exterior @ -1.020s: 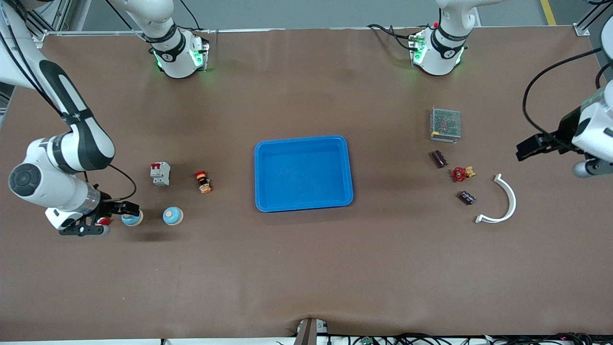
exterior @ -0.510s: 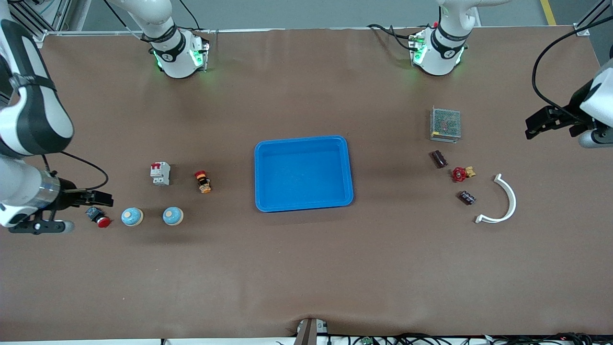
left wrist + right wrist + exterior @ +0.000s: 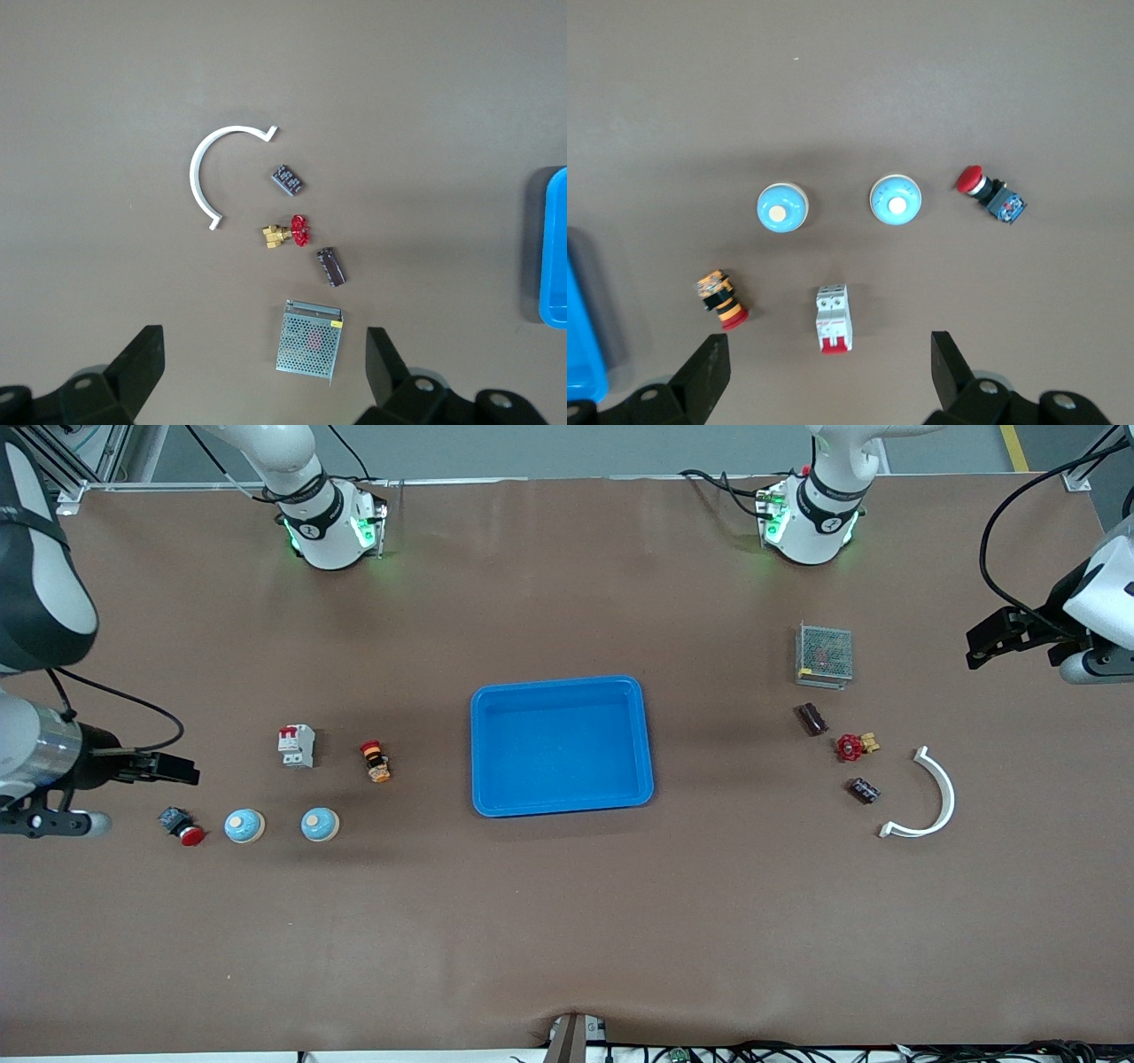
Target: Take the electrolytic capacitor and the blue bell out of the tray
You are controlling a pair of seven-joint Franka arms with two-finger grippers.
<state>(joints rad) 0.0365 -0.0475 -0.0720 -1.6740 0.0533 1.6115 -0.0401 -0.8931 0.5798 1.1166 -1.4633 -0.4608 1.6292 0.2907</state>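
While both hands hang open: bells (image 3: 244, 825) near right hand (image 3: 168, 767), capacitors (image 3: 811, 718) near left hand (image 3: 982, 642).

A brown-covered table (image 3: 567, 921) fills nearly everything, evenly lit. Along its far edge runs a strip of grey floor (image 3: 585, 447), crossed by a yellow line (image 3: 1013, 447).

A robotics lab or test cell: two white arm bases (image 3: 323, 527) with green status lights are bolted along a brown-covered surface (image 3: 567, 921), aluminium framing (image 3: 84, 487) stands at one corner, cables (image 3: 797, 1052) trail along the near edge, and industrial parts surround a blue tray (image 3: 483, 797).
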